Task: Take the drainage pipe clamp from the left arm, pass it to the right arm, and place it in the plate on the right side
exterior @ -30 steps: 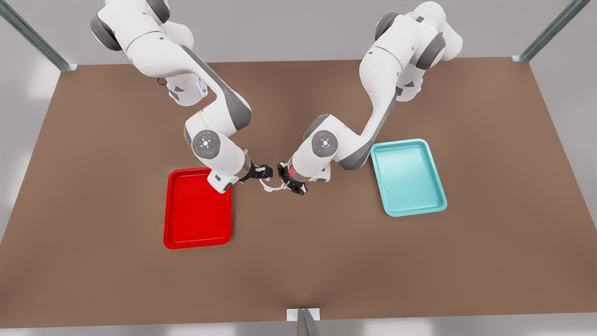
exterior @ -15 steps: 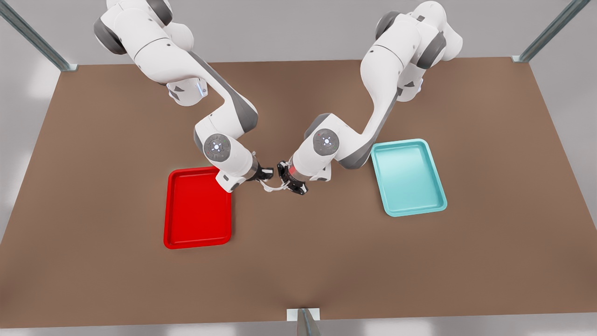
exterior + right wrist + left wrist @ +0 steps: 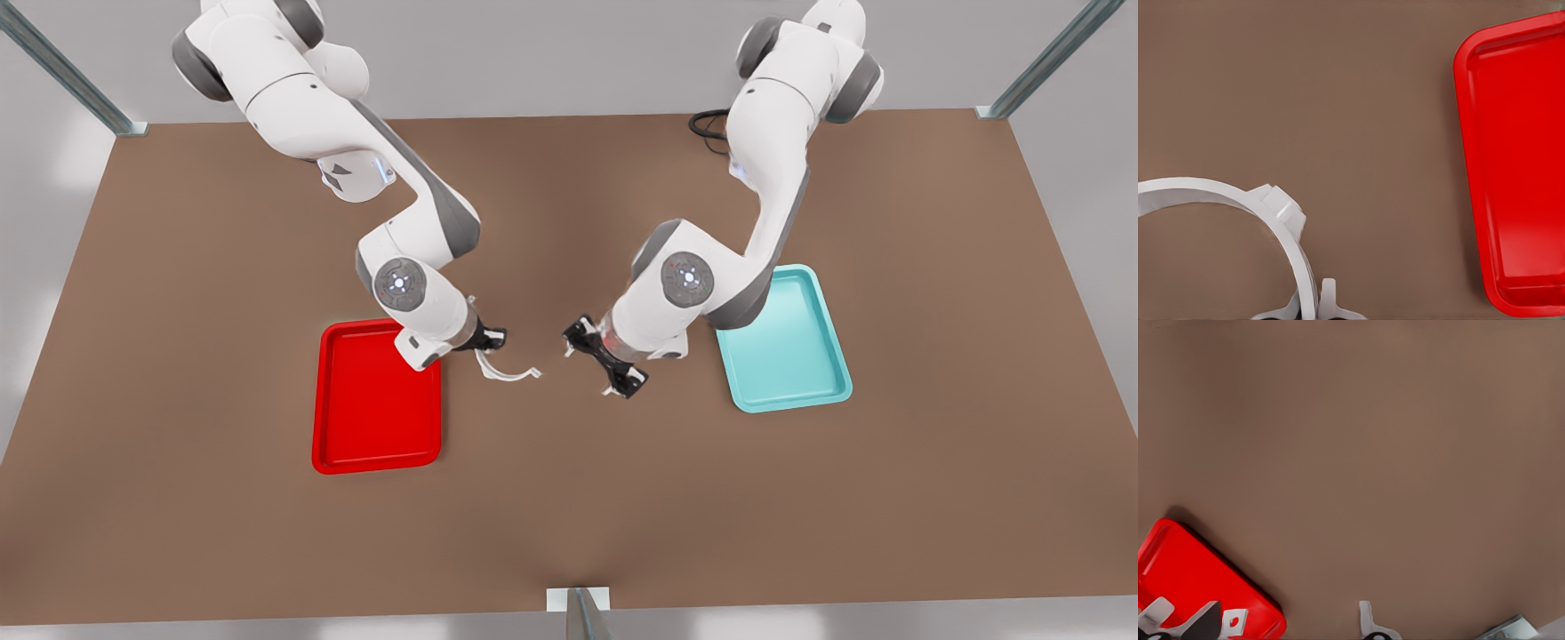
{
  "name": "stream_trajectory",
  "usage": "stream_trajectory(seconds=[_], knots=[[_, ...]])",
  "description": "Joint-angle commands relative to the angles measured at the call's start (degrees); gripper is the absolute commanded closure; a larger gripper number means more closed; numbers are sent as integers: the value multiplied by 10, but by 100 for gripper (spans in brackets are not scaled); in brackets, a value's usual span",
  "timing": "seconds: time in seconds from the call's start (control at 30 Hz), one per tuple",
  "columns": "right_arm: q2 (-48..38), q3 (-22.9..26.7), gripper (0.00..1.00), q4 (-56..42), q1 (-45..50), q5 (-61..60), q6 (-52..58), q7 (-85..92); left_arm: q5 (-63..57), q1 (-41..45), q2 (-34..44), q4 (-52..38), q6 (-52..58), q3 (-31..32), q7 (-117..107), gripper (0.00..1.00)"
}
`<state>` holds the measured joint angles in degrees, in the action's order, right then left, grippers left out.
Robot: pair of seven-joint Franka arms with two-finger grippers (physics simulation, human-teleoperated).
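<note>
Handover judged complete; placing remains. The clamp (image 3: 508, 372) is gripped at one end by the jaws of the right arm (image 3: 400, 284), above the worktop (image 3: 569, 498) just beside the red tray (image 3: 373, 449). The left arm (image 3: 689, 280), bent low near the teal tray (image 3: 787, 391), holds its jaws wide and empty, apart from the clamp.

We count two robot arms, one (image 3: 391, 213) on the front view's left and one (image 3: 756, 222) on its right. We see two trays on one brown table (image 3: 569, 498): a red tray (image 3: 373, 427) and a teal tray (image 3: 791, 356). There is one white clamp (image 3: 507, 372).
</note>
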<state>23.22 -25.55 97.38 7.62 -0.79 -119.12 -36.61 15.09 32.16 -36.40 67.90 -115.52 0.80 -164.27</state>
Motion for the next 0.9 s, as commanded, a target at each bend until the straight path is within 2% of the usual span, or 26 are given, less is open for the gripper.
stream_trajectory(seconds=[0.0,0.1,0.17,0.23,0.27,0.3,0.33,0.37,0.43,0.63,0.67,0.7,0.73,0.83,0.87], knots=[[-12,0,79,24,-13,42,2,-25,-5,-33,5,0,130,-9,292,0],[-35,0,79,72,-53,91,2,-25,-105,-130,7,0,185,-11,775,0],[-47,-1,79,99,-83,116,2,-24,-119,-199,37,0,194,-11,1178,0],[-51,-1,79,125,-123,149,3,-23,-127,-263,108,3,233,-12,1537,0],[-50,-1,79,131,-133,151,3,-22,-132,-283,167,42,233,-11,1621,0],[-49,-1,79,151,-161,172,-1,-19,-132,-287,235,111,219,-10,1654,0],[-40,0,79,153,-174,173,-1,-13,-132,-287,261,134,216,-9,1652,0],[-27,0,79,154,-188,173,0,-12,-133,-282,258,135,181,-8,1649,0],[-2,0,79,155,-216,174,-1,-5,-154,-275,244,126,180,-8,1652,0],[31,-1,79,153,-218,171,-1,7,-154,-263,205,122,179,-6,1654,0],[35,0,52,154,-215,172,3,8,-155,-254,201,120,176,-6,1654,0],[35,-1,15,153,-215,171,5,8,-153,-254,199,118,176,-7,1654,0],[35,-1,0,152,-219,171,10,36,-153,-252,199,118,176,-7,1654,0],[9,-11,0,121,-220,171,55,96,-153,-252,197,118,176,-7,1654,0],[7,-22,0,44,-220,167,135,131,-150,-252,197,118,177,-6,1653,0]])
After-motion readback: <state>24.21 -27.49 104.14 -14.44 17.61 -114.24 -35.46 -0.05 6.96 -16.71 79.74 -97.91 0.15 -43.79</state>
